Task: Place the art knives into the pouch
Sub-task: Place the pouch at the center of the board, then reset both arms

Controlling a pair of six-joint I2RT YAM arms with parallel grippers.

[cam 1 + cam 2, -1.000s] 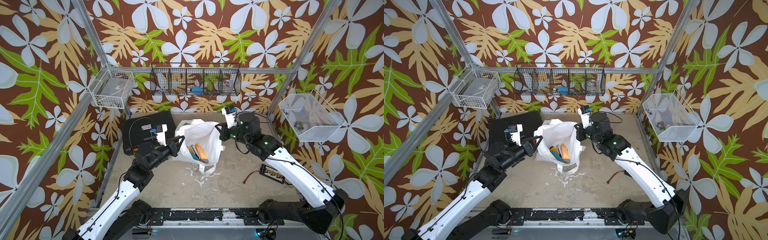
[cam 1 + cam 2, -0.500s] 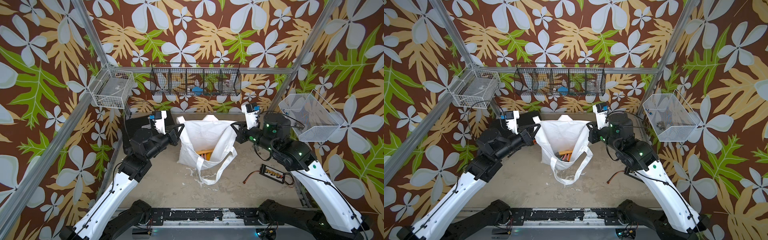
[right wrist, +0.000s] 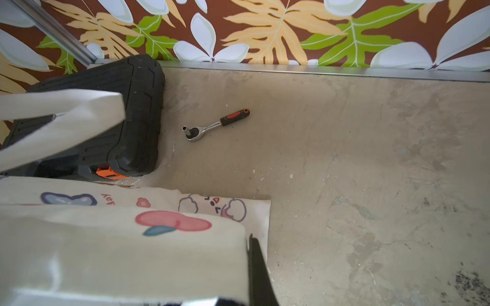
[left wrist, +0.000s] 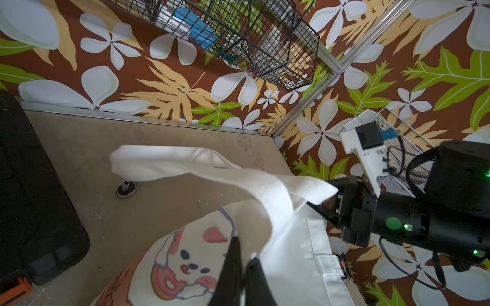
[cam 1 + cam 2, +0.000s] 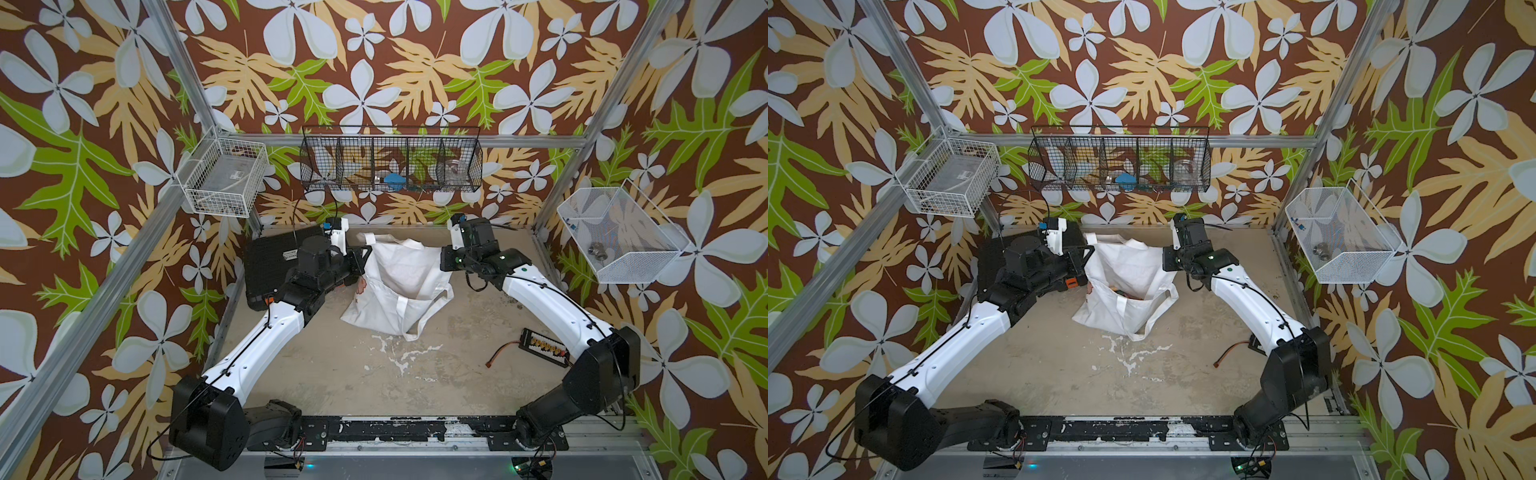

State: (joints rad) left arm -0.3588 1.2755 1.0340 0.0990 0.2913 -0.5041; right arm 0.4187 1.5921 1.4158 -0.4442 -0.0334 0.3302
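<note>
— Pouch (image 5: pixel 399 282): where do you find it?

— You find it near the back of the table (image 5: pixel 374 374), between the two arms. Its lower part rests on the surface and its mouth faces up. The black tool case (image 5: pixel 266 266) lies just beside it, on the left arm's side.

— How do the grippers stand?

— The left gripper (image 4: pixel 244 254) is closed on the fabric at one side of the rim, next to the cartoon print (image 4: pixel 185 265). The right gripper (image 5: pixel 444 258) is clamped on the opposite side. The mouth is spread between them. One strap handle (image 5: pixel 409 328) hangs down the front to the table.

— And the art knife?

— You cannot pick it out. A top view shows only a sliver of orange-brown contents (image 5: pixel 1120 289) inside the mouth. A ratchet wrench (image 3: pixel 216 124) lies on the table near the case, apart from the pouch.
</note>
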